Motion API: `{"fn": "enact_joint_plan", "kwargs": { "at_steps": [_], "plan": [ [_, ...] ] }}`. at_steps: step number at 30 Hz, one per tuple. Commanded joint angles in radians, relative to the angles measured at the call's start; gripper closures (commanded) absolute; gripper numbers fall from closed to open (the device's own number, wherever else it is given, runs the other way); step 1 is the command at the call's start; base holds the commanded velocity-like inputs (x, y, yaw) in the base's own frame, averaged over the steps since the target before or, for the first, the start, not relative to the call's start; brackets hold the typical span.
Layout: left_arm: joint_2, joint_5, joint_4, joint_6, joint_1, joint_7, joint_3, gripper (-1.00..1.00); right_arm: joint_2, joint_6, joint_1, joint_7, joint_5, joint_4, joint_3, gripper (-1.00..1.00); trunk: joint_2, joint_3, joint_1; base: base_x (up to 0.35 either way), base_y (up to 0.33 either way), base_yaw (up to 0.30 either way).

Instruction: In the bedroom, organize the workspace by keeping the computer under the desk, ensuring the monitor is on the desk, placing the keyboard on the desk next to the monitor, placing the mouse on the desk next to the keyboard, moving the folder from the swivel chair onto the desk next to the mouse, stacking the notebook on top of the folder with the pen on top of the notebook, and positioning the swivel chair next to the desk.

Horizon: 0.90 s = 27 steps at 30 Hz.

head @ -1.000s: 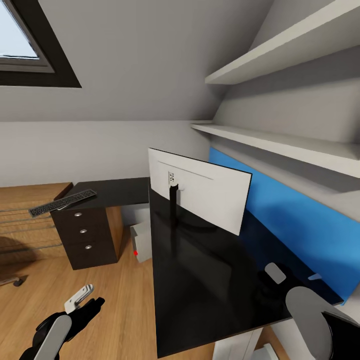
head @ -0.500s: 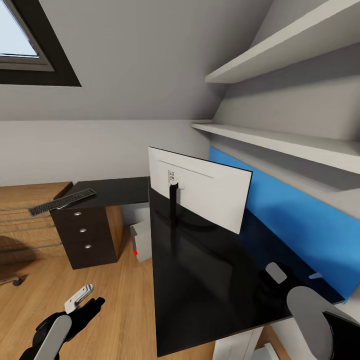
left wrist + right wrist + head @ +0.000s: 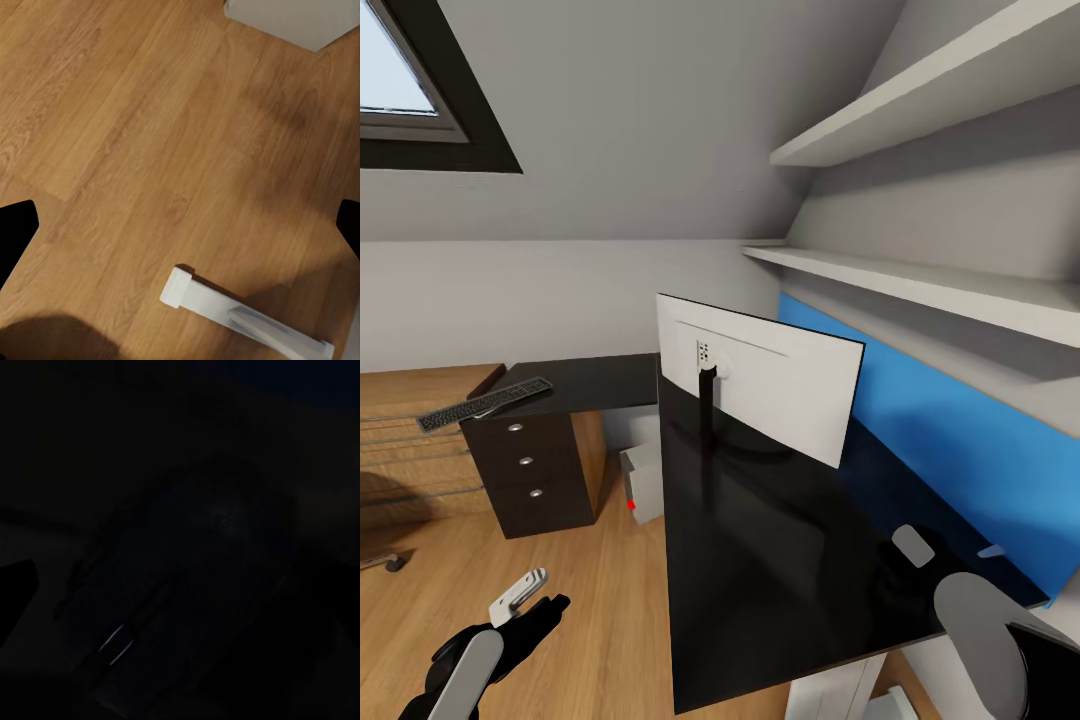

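Right hand (image 3: pixel 908 560) slightly lower over desk (image 3: pixel 760 560).

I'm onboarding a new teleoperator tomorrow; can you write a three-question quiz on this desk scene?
1. True or false: the monitor stands on the desk with its white back toward the camera.
2. Where does the keyboard lie? A) on the floor B) on the desk's far wing above the drawer unit C) on a shelf
3. Fill in: the computer sits on the floor ____ the desk.

Key: 1 true; 2 B; 3 under.
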Motion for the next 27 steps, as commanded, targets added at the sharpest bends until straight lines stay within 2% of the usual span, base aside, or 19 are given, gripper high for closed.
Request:
{"fn": "enact_joint_plan", "kwargs": {
  "at_steps": [1, 26, 27],
  "plan": [
    [0.000, 0.011, -0.002, 0.002, -0.001, 0.009, 0.000, -1.00, -0.001, 0.002, 0.001, -0.001, -0.014, 0.000, -0.005, -1.00, 0.000, -0.002, 0.000, 0.000, 0.000, 0.000],
    [0.000, 0.011, 0.000, 0.002, -0.001, 0.010, -0.001, -1.00, 0.001, 0.002, 0.002, -0.001, -0.014, 0.000, -0.004, -1.00, 0.000, -0.002, 0.000, 0.000, 0.000, 0.000],
    [0.000, 0.011, 0.001, 0.002, -0.001, 0.010, -0.001, -1.00, 0.001, 0.002, 0.001, -0.001, -0.014, 0.000, -0.004, 1.00, 0.000, -0.002, 0.000, 0.000, 0.000, 0.000]
  ]
}}
